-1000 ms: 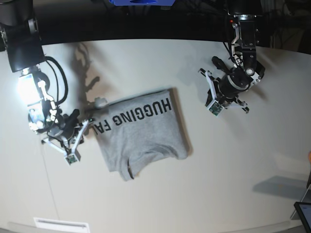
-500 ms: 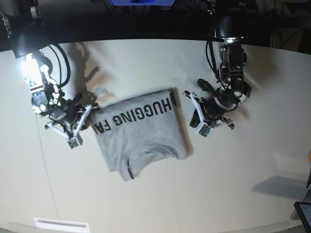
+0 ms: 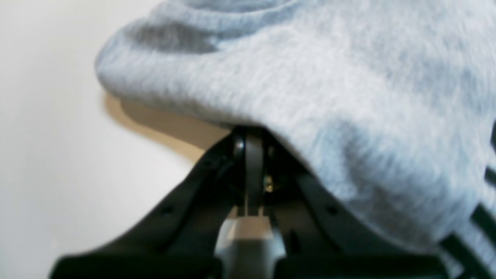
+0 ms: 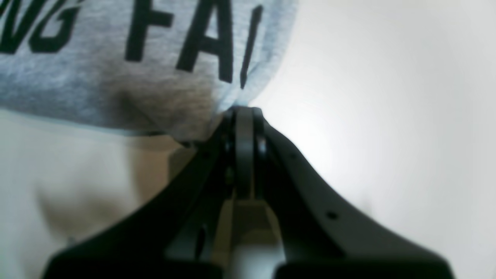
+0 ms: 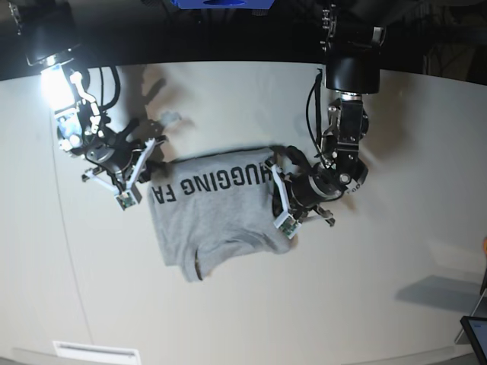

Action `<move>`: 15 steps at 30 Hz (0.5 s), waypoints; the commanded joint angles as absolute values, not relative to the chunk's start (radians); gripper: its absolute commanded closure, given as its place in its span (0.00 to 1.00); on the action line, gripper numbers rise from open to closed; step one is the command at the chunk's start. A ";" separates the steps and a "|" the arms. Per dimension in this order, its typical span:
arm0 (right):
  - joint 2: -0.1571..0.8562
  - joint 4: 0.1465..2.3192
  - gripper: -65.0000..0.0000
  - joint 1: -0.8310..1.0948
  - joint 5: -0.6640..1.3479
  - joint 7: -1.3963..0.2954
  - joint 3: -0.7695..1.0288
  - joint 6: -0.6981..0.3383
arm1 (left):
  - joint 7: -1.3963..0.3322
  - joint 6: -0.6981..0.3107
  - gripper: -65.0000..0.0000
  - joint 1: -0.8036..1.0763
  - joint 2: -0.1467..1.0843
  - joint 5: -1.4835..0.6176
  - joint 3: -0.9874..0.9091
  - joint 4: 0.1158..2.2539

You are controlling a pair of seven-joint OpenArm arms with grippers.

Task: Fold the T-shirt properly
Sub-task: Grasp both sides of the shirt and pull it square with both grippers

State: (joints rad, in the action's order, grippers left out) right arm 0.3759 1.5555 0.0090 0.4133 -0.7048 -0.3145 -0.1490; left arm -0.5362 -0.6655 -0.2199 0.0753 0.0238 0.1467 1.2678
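Scanning from the left of the base view: the right arm's black two-finger gripper (image 5: 146, 163) sits at the left edge of the large heather-grey cotton T-shirt (image 5: 217, 209), by the "FA" lettering. Its wrist view shows the jaws pressed together, with the fabric corner (image 4: 232, 99) meeting the tips; whether cloth is actually caught between them cannot be told.

T-shirt lies mid-table on the plain white tabletop (image 5: 365, 304), partly folded, black block lettering facing up, collar end bunched at the near edge.

On the right, the left arm's black two-finger gripper (image 5: 280, 199) is at the shirt's right edge. Its wrist view shows the jaws closed and the tips hidden under draped grey cloth (image 3: 310, 97); a pinch looks likely but is not confirmed.

Risks, as judged:
- If either grip is only on the top layer, a lift peels the fold open instead of carrying the stack.
- If one side has no cloth at all, a paired pull skews the shirt and drags it sideways.
- The bunched collar end could get trapped in the next fold, leaving a lump.

Count: one T-shirt, two grippers, one table.
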 commanded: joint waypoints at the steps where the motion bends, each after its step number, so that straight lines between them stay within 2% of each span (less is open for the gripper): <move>1: 0.381 1.557 1.00 0.018 0.418 -0.754 -0.315 -0.157 | -0.515 -0.664 1.00 -0.252 0.081 0.019 0.147 1.265; 15: 0.360 1.647 1.00 0.128 0.418 -0.756 -0.315 -0.156 | -0.486 -0.662 1.00 -0.331 0.087 0.019 0.209 1.187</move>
State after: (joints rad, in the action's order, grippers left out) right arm 0.3534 1.6474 0.1215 0.4164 -0.6895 -0.3119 -0.1478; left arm -0.5041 -0.6628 -0.3050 0.0860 0.0280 0.2096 1.1694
